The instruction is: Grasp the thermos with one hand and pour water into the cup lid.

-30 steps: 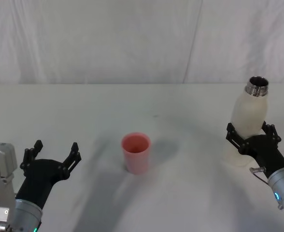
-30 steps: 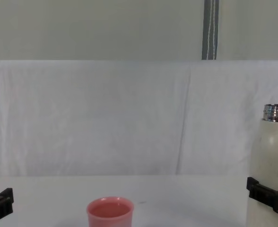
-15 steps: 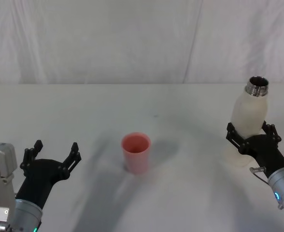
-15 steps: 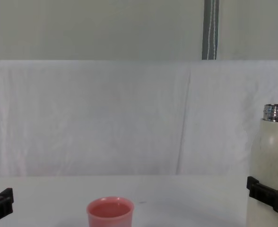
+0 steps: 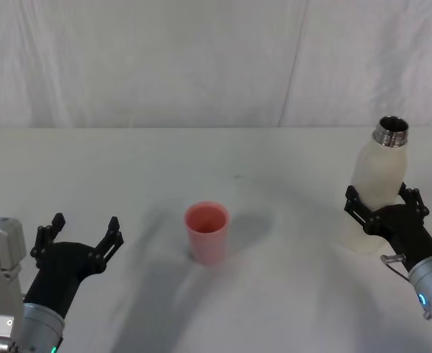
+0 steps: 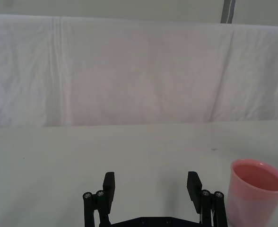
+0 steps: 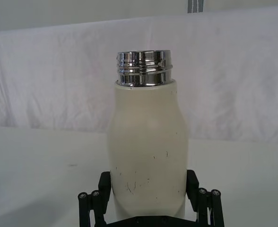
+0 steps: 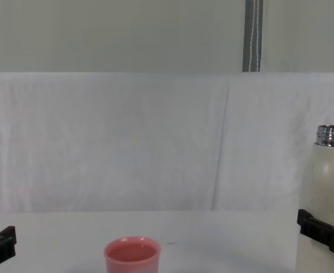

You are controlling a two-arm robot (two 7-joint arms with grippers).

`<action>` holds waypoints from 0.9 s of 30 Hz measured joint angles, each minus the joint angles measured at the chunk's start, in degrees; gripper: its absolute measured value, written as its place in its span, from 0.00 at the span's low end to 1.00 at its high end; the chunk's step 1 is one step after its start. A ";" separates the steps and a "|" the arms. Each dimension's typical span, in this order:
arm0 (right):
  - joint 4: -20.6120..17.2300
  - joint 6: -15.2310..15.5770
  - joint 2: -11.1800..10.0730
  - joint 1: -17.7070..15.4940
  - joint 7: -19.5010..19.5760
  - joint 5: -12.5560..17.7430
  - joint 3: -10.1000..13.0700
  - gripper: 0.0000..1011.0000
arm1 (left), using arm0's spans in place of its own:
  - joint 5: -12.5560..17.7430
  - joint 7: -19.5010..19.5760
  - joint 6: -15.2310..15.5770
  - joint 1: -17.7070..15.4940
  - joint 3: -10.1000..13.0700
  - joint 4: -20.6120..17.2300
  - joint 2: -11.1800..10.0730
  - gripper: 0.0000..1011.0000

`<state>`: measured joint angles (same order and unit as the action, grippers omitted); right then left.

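Almost nothing has shifted over the last second: my right gripper [image 5: 381, 209] stays open around the lower body of the thermos [image 5: 376, 184], which stands upright at the table's right side, base seemingly on the surface. Grasping, carrying and tilting remain. The cup [image 5: 207, 232] lid waits mid-table, well apart. My left gripper [image 5: 78, 237] idles open at near left.

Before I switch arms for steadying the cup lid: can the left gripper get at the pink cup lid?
Probably yes. The left gripper, jaws open, sits left of the cup lid with bare table between them.
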<state>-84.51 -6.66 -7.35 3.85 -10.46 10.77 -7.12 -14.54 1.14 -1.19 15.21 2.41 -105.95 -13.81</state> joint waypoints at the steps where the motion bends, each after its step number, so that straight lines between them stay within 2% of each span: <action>1: -0.10 0.03 -0.01 -0.06 0.02 0.00 0.00 0.99 | 0.00 0.00 0.00 0.00 0.00 0.00 0.00 0.99; 27: -4.81 1.33 -0.59 -3.33 0.87 -1.04 -0.04 0.99 | 0.00 0.00 0.00 0.00 0.00 0.00 0.00 0.99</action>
<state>-89.32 -5.33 -7.94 0.52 -9.58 9.72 -7.16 -14.55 1.14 -1.19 15.21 2.41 -105.95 -13.81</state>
